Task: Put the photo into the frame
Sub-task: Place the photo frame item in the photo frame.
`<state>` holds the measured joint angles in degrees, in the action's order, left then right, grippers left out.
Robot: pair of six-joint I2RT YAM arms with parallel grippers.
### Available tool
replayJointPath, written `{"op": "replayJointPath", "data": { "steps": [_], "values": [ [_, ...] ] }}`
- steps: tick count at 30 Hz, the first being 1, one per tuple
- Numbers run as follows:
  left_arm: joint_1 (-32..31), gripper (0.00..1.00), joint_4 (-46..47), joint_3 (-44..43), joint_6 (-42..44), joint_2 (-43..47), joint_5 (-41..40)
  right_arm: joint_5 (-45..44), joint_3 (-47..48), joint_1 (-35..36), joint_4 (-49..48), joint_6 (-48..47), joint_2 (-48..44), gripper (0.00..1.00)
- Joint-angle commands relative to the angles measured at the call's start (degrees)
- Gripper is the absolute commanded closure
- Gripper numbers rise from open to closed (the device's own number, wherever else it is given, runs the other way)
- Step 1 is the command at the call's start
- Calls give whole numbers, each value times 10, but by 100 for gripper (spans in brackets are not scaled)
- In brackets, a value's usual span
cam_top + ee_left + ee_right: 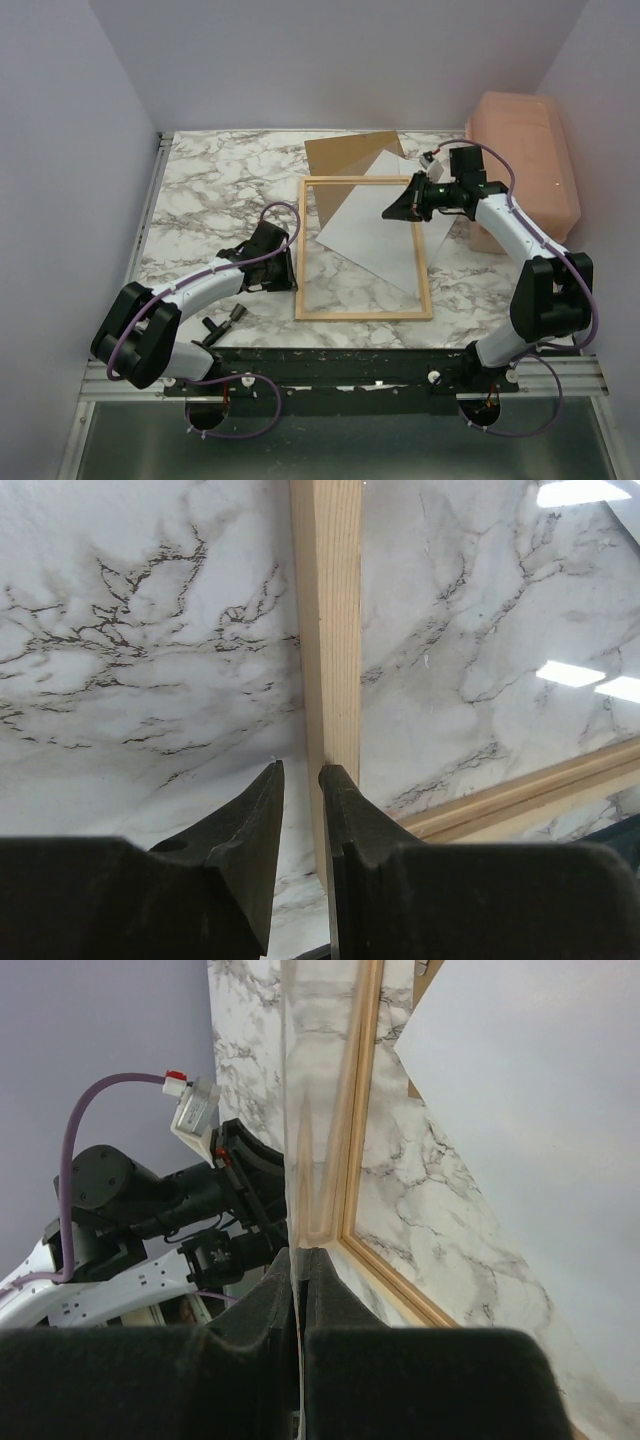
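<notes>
The frame [362, 317], thin light wood, lies flat mid-table. The photo [360, 235] lies white side up and askew, partly inside its outline, poking past the far and right bars. My left gripper [288, 262] is at the frame's left bar [330, 610]. Its jaws [301, 772] stand a narrow gap apart, the right finger over the bar, with nothing pinched. My right gripper [385, 212] reaches in over the photo [540, 1130]. It is shut [298, 1252] on the edge of the thin see-through pane [315, 1140], which mirrors the frame's corner [362, 1080].
A brown backing board [340, 155] lies at the back, partly under the photo. A pink plastic tub [525, 160] stands at the far right, next to my right arm. The left arm [130, 1200] shows beyond the frame in the right wrist view.
</notes>
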<state>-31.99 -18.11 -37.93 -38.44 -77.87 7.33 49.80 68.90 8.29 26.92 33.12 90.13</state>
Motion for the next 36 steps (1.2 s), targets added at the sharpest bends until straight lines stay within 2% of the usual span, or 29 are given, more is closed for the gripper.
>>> {"op": "replayJointPath", "data": {
  "steps": [1,8,19,36],
  "values": [
    [-3,77,-11,18,8,-28,-50,-7,-15,-1,-18,-7,-4,99],
    [-3,77,-12,17,9,-30,-50,-6,-1,0,-3,-43,25,99],
    [-4,77,-14,14,11,-33,-48,16,45,0,-31,-39,50,99],
    [-7,77,-14,10,13,-42,-47,42,17,0,-88,-18,27,99]
  ]
}}
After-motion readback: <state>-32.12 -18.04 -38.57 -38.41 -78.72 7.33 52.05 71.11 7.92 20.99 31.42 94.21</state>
